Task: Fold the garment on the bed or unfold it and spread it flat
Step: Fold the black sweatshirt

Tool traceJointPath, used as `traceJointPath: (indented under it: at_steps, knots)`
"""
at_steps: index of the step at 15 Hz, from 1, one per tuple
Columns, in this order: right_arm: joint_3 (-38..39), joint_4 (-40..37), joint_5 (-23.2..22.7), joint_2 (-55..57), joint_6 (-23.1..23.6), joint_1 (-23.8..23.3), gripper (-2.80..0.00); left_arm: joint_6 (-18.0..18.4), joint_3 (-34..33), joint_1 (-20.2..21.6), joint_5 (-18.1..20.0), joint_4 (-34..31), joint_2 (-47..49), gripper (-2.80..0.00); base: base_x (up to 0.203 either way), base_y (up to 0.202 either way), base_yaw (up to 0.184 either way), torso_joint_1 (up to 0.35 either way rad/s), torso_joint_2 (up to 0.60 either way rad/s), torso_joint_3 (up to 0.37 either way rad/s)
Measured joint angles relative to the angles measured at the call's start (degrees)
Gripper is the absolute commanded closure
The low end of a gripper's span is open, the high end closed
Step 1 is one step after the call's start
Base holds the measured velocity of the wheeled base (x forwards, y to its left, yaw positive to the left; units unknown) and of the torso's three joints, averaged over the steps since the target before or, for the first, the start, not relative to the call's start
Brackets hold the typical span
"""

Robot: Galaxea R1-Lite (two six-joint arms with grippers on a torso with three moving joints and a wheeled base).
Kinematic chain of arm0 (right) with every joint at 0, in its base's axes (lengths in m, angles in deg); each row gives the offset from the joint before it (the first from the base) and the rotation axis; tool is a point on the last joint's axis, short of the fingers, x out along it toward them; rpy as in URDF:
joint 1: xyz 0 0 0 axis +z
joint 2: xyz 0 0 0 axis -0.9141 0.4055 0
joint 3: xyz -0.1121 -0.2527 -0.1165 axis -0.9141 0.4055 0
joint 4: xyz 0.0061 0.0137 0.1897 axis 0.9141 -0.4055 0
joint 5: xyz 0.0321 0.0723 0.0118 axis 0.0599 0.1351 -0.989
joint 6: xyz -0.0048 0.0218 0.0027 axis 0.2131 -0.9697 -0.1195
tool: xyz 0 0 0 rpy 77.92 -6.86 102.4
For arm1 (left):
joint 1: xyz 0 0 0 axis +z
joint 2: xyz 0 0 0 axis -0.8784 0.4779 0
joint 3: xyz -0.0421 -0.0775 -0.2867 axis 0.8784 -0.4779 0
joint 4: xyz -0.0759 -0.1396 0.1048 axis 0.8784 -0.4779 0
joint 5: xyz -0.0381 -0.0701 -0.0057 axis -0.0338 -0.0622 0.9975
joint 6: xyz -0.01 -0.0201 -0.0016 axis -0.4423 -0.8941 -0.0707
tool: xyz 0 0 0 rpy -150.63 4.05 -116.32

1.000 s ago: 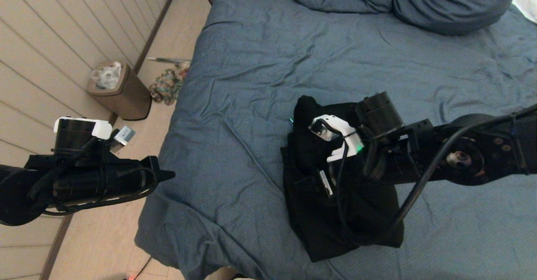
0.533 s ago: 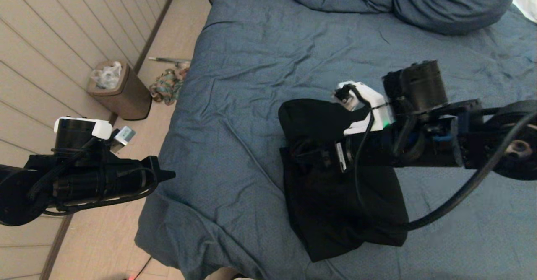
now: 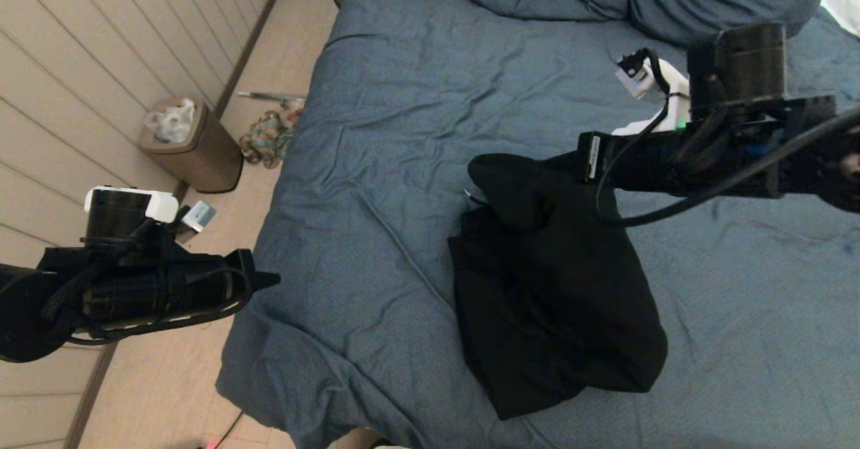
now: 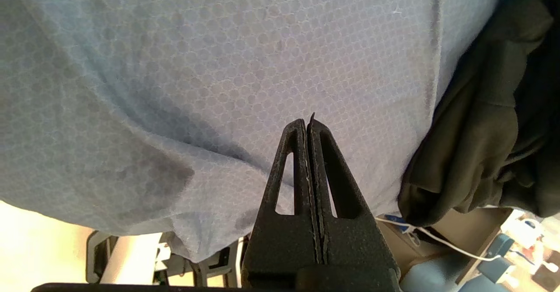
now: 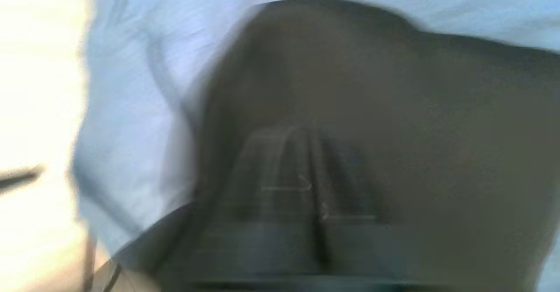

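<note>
Hoodie (image 3: pixel 551 288) is lying bunched near the front edge of the bed (image 3: pixel 416 99), long axis running front-to-back. Right claw (image 3: pixel 571 167) is at its far end w/ cloth rising to it; grip state: can't tell. Left claw (image 4: pixel 308 128) is sitting closed, empty, over the bed's left edge, farther away.

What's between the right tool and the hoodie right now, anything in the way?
Nothing visible. The right tool is already at the hoodie, at its raised upper edge, with no other object between them. Whether it grips the fabric cannot be told. The bed around the hoodie is bare duvet.
</note>
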Motion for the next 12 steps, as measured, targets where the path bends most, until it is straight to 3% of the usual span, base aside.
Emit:
traceJointPath:
  at_steps: [2, 5, 9, 12]
  knots:
    - [-1.9, 0.0, 4.0, 4.1, -1.0, -0.5, 0.0, 0.0, 0.0, 0.0, 0.0, 0.0, 0.0, 0.0, 0.0, 0.0, 0.0, 0.0, 0.0, 0.0]
    - [-2.4, 0.0, 5.4, 8.2, -3.3, 0.6, 0.0, 0.0, 0.0, 0.0, 0.0, 0.0, -0.1, 0.0, 0.0, 0.0, 0.0, 0.0, 0.0, 0.0]
    - [2.6, 0.1, 5.5, 6.6, -3.8, 7.5, 0.0, 0.0, 0.0, 0.0, -0.1, 0.0, -0.1, 0.0, 0.0, 0.0, 0.0, 0.0, 0.0, 0.0]
    - [11.2, 0.3, 5.6, 1.2, -3.8, 13.4, 0.0, 0.0, 0.0, 0.0, -0.1, 0.0, 0.0, 0.0, 0.0, 0.0, 0.0, 0.0, 0.0, 0.0]
